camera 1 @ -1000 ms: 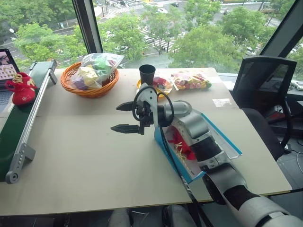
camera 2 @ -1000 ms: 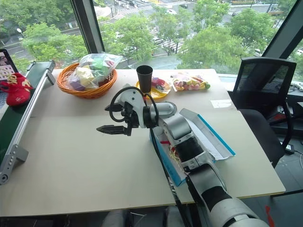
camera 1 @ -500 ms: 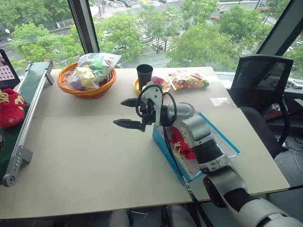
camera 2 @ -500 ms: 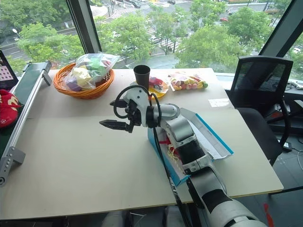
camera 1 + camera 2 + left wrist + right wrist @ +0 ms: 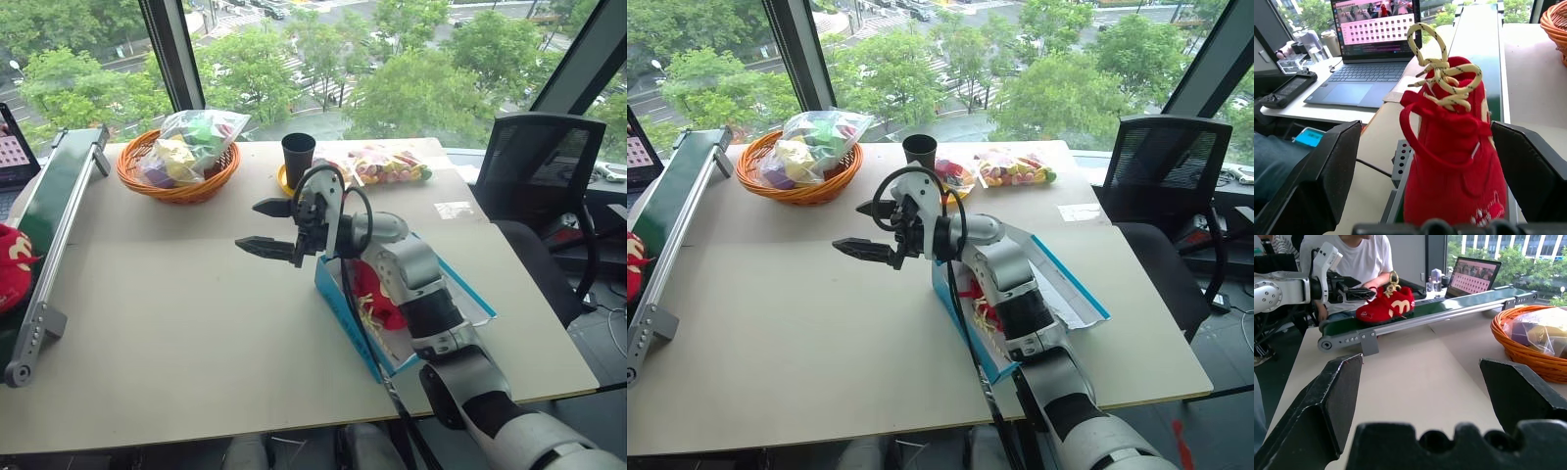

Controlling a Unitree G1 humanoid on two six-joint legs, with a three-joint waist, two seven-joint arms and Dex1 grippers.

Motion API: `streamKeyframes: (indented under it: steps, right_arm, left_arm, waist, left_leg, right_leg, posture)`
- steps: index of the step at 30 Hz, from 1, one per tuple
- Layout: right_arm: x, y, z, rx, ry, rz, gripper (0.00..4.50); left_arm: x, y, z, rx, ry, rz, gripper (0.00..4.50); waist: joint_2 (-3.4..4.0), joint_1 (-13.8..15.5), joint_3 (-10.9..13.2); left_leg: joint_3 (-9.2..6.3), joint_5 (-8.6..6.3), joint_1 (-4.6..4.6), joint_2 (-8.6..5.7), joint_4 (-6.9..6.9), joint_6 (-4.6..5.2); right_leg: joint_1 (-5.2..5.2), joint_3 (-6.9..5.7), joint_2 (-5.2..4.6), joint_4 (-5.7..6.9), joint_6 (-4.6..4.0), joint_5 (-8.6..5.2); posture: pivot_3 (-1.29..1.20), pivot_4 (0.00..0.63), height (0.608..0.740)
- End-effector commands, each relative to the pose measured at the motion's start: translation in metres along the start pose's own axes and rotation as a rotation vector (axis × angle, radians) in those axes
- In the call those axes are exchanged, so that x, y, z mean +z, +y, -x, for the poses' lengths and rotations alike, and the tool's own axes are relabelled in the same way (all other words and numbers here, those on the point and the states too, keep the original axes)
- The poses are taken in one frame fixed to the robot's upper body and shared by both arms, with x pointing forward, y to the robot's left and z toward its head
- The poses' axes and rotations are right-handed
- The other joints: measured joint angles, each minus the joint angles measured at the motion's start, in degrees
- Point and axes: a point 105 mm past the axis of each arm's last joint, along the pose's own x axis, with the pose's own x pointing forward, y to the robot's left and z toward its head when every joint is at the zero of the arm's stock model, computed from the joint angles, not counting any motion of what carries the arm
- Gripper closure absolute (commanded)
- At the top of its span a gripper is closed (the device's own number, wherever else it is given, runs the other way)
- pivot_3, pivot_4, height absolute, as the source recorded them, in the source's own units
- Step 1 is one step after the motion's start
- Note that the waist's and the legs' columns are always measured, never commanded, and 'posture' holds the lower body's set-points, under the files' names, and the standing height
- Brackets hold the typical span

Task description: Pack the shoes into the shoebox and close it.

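- On the green conveyor [image 5: 54, 196] along the left edge of the tabletop [image 5: 176, 313], the second shoe [image 5: 1449, 147] has travelled from the far part of the belt towards the near end over the last second. It now shows only at the left border of the head views.
- That ride has brought it between the fingers of the left hand [image 5: 1425, 127]. The left hand is spread wide with a finger on either side of the shoe, and it has not yet closed on it.
- The shoe stands upright on its sole with its yellow lace knot on top. It looks ready to be clamped across its fabric sides.
- The right hand [image 5: 248, 225] has hardly moved. It hovers over the tabletop just left of the shoebox [image 5: 338, 304], pointing left, with its fingers wide apart and empty.
- The shoebox sits open under the right forearm, and the first shoe [image 5: 377, 299] already lies inside it.
- By my reading the task is about half done. The left hand should close on the second shoe and carry it right to the box, and then the lid must be shut.
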Motion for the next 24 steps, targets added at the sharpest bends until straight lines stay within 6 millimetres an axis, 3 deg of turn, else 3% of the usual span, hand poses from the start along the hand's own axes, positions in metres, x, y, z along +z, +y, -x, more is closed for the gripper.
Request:
streamKeyframes:
  steps: [1, 4, 8, 14, 15, 19, 24]
  right_arm:
    - [0.021, 0.004, 0.0, 0.018, -0.046, 0.049, 0.02]
    - [0.028, 0.004, 0.0, 0.02, -0.06, 0.045, 0.0]
    - [0.031, 0.004, 0.0, 0.018, -0.066, 0.047, 0.0]
    - [0.027, 0.002, -0.001, 0.017, -0.046, 0.058, 0.0]
    - [0.026, 0.002, -0.002, 0.016, -0.042, 0.06, 0.0]
    - [0.026, 0.002, -0.002, 0.014, -0.043, 0.056, 0.0]
    - [0.025, 0.0, -0.002, 0.004, -0.034, 0.068, 0.0]
  left_arm:
    - [-0.007, -0.013, 0.001, -0.111, 0.046, 0.049, 0.0]
    - [-0.018, -0.036, 0.007, -0.252, 0.116, 0.09, 0.72]
    - [-0.023, -0.049, 0.018, -0.311, 0.162, 0.121, 2.22]
    - [0.003, -0.051, 0.019, -0.267, 0.094, 0.162, 4.3]
    - [0.012, -0.05, 0.018, -0.249, 0.066, 0.155, 4.47]
    - [0.049, -0.061, 0.018, -0.264, -0.045, 0.146, 4.47]
    - [0.059, -0.067, 0.02, -0.256, -0.061, 0.117, 4.47]
  waist:
    - [0.0, 0.0, 0.0]
    - [0.0, 0.0, 0.0]
    - [0.06, 0.5, 0.0]
    - [0.06, 1.0, 0.0]
    - [0.06, 0.9, 0.0]
    - [0.03, 0.8, 0.0]
    - [0.01, 0.7, 0.0]
  left_leg:
    - [0.01, 0.0, -0.01, 0.0, 0.0, 0.0]
    - [0.01, 0.0, -0.03, 0.0, 0.0, 0.01]
    - [-0.02, 0.0, 0.0, -0.02, 0.0, 0.0]
    - [-0.01, -0.01, 0.09, -0.05, 0.0, -0.02]
    - [-0.01, -0.01, 0.09, -0.03, 0.0, -0.02]
    - [-0.01, 0.01, 0.04, 0.0, 0.0, 0.01]
    - [-0.01, 0.01, 0.01, -0.03, 0.0, 0.01]
  right_leg:
    - [-0.01, 0.0, 0.0, 0.0, 0.0, 0.0]
    - [-0.02, -0.01, 0.0, 0.03, 0.0, 0.0]
    - [0.0, -0.02, -0.04, 0.08, 0.0, 0.0]
    - [0.07, 0.01, -0.08, 0.06, 0.0, 0.0]
    - [0.06, 0.02, -0.05, 0.07, 0.0, -0.01]
    - [0.02, 0.02, 0.0, 0.07, 0.0, 0.0]
    - [0.02, 0.01, -0.02, 0.05, 0.0, 0.0]
  posture:
    - [0.0, 0.15, 0.737]
    - [0.0, 0.15, 0.737]
    - [0.0, 0.15, 0.737]
    - [0.0, 0.15, 0.737]
    - [0.0, 0.15, 0.737]
    - [0.0, 0.15, 0.737]
    - [0.0, 0.15, 0.737]
